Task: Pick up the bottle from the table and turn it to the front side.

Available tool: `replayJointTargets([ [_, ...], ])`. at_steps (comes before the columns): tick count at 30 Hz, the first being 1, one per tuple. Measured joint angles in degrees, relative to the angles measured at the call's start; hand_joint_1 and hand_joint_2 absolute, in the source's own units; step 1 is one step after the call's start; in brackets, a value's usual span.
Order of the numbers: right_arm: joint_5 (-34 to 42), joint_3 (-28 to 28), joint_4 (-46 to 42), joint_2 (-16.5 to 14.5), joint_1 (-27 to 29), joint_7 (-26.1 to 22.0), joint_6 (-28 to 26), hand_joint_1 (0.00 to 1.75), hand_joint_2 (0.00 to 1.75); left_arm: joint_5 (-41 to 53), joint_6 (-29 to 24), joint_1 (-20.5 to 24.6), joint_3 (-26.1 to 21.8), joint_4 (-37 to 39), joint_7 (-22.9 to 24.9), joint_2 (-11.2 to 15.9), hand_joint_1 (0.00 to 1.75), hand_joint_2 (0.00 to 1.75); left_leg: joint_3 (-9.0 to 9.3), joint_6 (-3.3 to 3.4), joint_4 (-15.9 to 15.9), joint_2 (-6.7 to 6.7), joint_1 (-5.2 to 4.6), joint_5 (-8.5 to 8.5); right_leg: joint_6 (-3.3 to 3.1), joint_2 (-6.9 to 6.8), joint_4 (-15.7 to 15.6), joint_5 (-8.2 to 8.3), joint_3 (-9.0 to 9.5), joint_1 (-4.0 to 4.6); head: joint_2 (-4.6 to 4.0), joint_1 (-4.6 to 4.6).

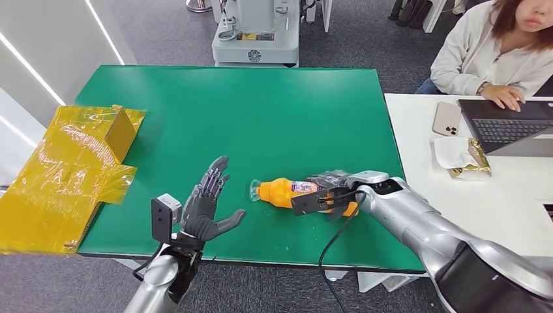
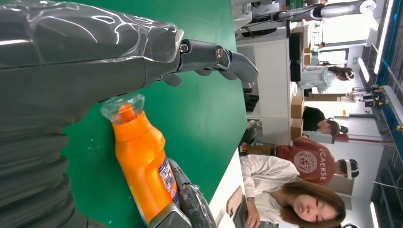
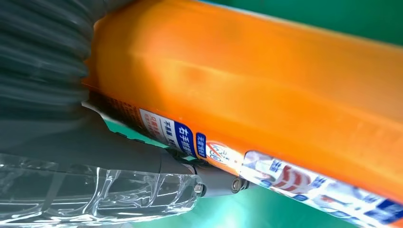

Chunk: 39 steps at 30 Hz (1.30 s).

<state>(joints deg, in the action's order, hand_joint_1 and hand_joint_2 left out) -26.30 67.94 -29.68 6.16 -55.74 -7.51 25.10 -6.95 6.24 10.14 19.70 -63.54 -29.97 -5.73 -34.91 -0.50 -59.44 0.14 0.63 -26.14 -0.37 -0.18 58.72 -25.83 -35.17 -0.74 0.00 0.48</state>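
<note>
The orange bottle (image 1: pixel 282 192) lies on its side on the green table (image 1: pixel 248 111), its clear cap pointing toward my left hand. My right hand (image 1: pixel 329 189) is open around the bottle's lower half, covering part of the label. In the right wrist view the bottle (image 3: pixel 266 80) lies tight against the hand (image 3: pixel 119 156), with the fingers under the label. My left hand (image 1: pixel 205 205) is held open with fingers spread, a short way left of the cap and not touching it. In the left wrist view the bottle (image 2: pixel 145 171) lies just past that hand (image 2: pixel 95 57).
A yellow film-wrapped box (image 1: pixel 72 169) hangs over the table's left edge. A white table (image 1: pixel 450 202) adjoins on the right with a phone (image 1: pixel 447 119), a laptop (image 1: pixel 508 127) and a seated person (image 1: pixel 489 45). A grey machine base (image 1: pixel 255 39) stands beyond the far edge.
</note>
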Motion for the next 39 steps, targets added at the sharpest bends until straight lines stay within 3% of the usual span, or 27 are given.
replayJointTargets([
  [2, -0.1, 0.3, 0.2, 0.0, 0.0, 0.0, 0.5, 0.07, 1.75, -0.3, 0.2, -0.1, 0.0, 0.0, 0.0, 0.0, 0.00, 1.75, 0.00, 0.00, 0.0, 0.00, 0.00, 0.00, 0.00, 0.00, 0.0, 0.00, 0.00, 0.00, 0.00, 0.00],
  [5, -0.2, 0.5, 0.3, 0.0, 0.0, 0.1, 0.9, 1.38, 1.75, -0.5, 0.3, -0.2, -0.1, 0.0, 0.0, 0.0, 0.00, 1.75, 0.00, 0.00, 0.0, 0.00, 0.00, 0.00, 0.00, 0.00, 0.0, 0.00, 0.00, 0.00, 0.00, 0.00],
  [6, -0.2, 0.6, 0.4, 0.0, 0.0, 0.1, 1.0, 1.75, 1.75, -0.5, 0.3, -0.3, -0.1, 0.0, 0.0, 0.0, 0.00, 1.75, 0.01, 0.00, 0.0, 0.00, 0.00, 0.00, 0.00, 0.00, 0.0, 0.00, 0.00, 0.00, 0.00, 0.00],
  [10, -0.2, 0.8, 0.4, 0.0, -0.2, 0.1, 0.3, 1.75, 1.75, -0.5, 0.3, -0.5, -0.2, 0.0, 0.0, 0.0, 0.00, 1.75, 0.05, 0.00, 0.0, 0.02, 0.00, 0.00, 0.00, 0.01, 0.0, 0.00, 0.03, 0.00, 0.00, 0.00],
  [17, 0.1, 0.9, 0.4, 0.5, 0.5, -0.4, -5.7, 1.75, 1.75, -0.7, 0.3, -1.1, -0.2, 0.0, 0.0, 0.2, 0.00, 1.75, 0.08, 0.00, 0.0, 0.01, 0.00, 0.00, 0.00, 0.00, 0.0, 0.01, 0.06, 0.00, 0.00, 0.00],
  [24, 5.1, -3.7, -1.8, 2.5, 4.1, -5.2, -13.3, 1.75, 1.75, 0.3, -0.8, -3.0, -0.3, -2.1, -0.2, 0.2, 0.00, 1.75, 0.06, 0.01, 0.0, 0.00, 0.00, -0.02, 0.00, 0.00, 0.0, 0.00, 0.05, 0.00, 0.00, 0.01],
  [39, 5.2, -7.5, -4.5, 4.2, 6.4, -5.9, -13.6, 1.75, 1.75, 0.5, -0.9, -4.0, -0.4, -3.8, -0.2, 0.2, 0.00, 1.75, 0.08, 0.01, 0.0, 0.01, 0.00, -0.01, 0.00, 0.00, 0.0, 0.00, 0.07, 0.00, 0.00, 0.00],
])
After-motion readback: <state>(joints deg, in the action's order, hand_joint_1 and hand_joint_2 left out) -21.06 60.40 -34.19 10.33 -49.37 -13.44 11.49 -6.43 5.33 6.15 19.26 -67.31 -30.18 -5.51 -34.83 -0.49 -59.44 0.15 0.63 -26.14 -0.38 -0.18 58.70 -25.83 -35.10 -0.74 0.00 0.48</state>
